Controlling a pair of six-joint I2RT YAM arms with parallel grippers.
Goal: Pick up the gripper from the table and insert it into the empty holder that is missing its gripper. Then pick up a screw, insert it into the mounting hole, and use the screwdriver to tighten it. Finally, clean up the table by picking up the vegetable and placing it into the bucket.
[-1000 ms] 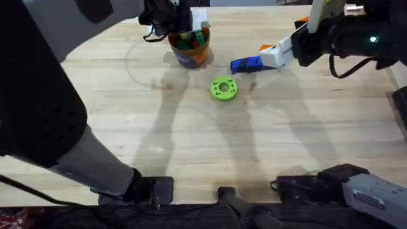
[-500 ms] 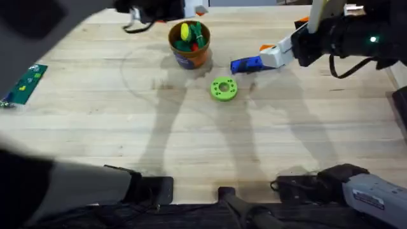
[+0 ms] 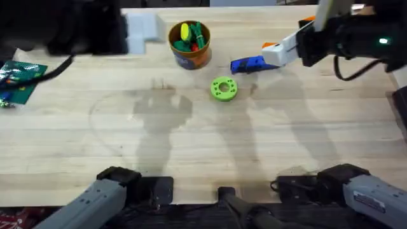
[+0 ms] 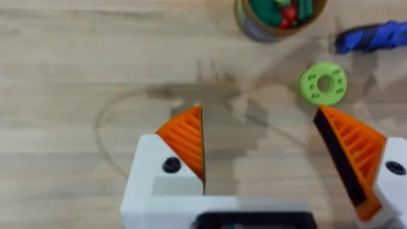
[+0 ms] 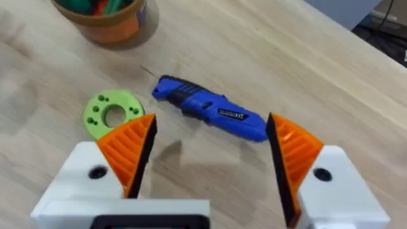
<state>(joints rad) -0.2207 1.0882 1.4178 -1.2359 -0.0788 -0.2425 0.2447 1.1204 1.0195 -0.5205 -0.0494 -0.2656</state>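
Observation:
The orange bucket (image 3: 189, 52) with a blue band stands at the table's far middle. In it lies the yellow vegetable (image 3: 185, 30) among green and red pieces. Right of the bucket the blue screwdriver (image 3: 248, 63) lies flat on the wood. My right gripper (image 5: 210, 152) hovers open just above the screwdriver (image 5: 210, 108), holding nothing; overhead it is at the screwdriver's right end (image 3: 275, 54). My left gripper (image 4: 261, 146) is open and empty over bare wood, well to the near left of the bucket (image 4: 280, 19). The screw is out of view.
A green disc (image 3: 224, 88) with a centre hole and small holes lies just in front of the screwdriver. A green circuit board (image 3: 18, 77) sits at the left edge. The left arm (image 3: 82, 25) looms dark at the far left.
The left arm has pulled away from above the bucket toward the left, uncovering the yellow vegetable inside it. The right gripper has stayed by the screwdriver.

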